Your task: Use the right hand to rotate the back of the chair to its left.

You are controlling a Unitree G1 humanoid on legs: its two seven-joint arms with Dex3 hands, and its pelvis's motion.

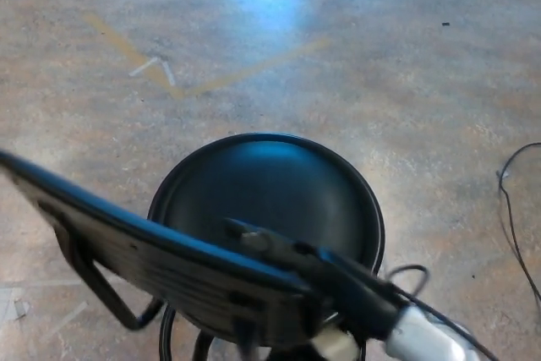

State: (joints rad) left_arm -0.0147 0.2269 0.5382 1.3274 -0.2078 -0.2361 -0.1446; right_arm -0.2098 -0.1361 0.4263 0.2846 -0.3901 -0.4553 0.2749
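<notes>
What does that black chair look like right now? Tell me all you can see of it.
The chair is glossy black, probably metal or plastic, with a round seat and a curved, ribbed backrest on thin black struts. The backrest slants across the lower left, blurred. The robot's right hand reaches over its top edge. Its legs are mostly hidden; it stands on a mottled concrete floor.

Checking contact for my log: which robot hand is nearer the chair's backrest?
Right. The right hand reaches over the backrest top edge near its right end; the left hand is not in view.
</notes>
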